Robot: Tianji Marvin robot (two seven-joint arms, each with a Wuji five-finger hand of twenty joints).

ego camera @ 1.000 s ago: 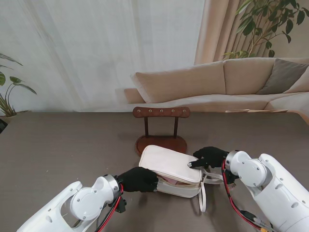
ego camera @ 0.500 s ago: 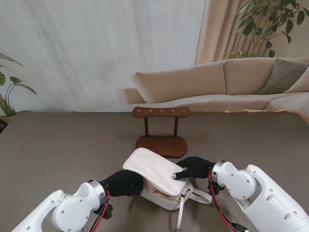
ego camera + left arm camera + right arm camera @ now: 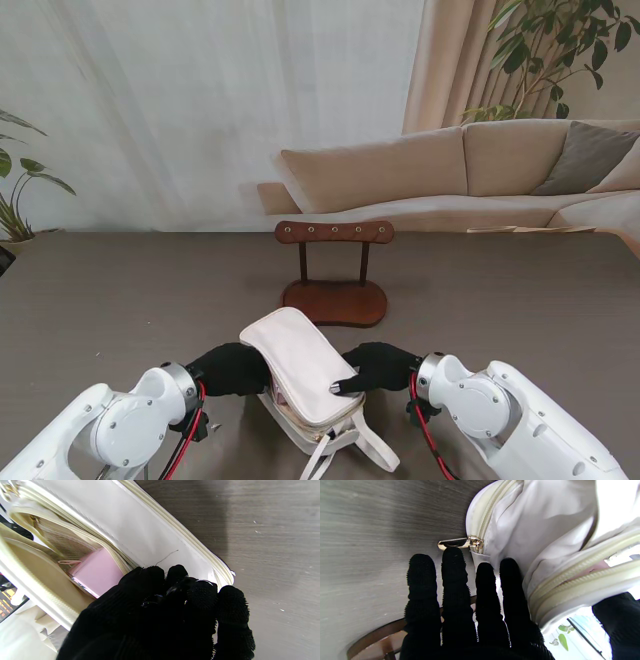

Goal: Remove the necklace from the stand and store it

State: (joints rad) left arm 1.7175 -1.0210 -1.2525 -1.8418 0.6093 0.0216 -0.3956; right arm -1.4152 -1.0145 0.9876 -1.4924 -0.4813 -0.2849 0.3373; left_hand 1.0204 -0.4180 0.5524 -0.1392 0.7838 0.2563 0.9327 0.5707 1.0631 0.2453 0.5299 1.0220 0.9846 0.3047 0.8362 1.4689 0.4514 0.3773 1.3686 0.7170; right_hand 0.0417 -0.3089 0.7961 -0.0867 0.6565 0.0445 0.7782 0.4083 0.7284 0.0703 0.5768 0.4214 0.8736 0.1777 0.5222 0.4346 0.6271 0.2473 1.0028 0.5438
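A white zip pouch sits on the dark table near the robot, between the two black-gloved hands, its long body running from far-left to near-right and its pale straps trailing off the near end. The left hand is curled against the pouch's left side; in the left wrist view its fingers are bunched together on the white flap at the edge of the zip, gripping that side of the pouch. The pouch mouth gapes there, showing a tan lining and a pink item inside. The right hand presses on the pouch's right side with the thumb lying over the top of the flap. In the right wrist view its four fingers are stretched out nearly straight and side by side along the pouch wall, one fingertip touching the gold zip pull, while the thumb stands on the other side of the zipped rim, so the pouch edge is held between thumb and fingers. Farther from the robot, just beyond the pouch and apart from it, stands the wooden necklace stand: an oval base, two thin posts and a crossbar with a row of pegs. No necklace can be made out on the bar or in the pouch; where it is cannot be told.
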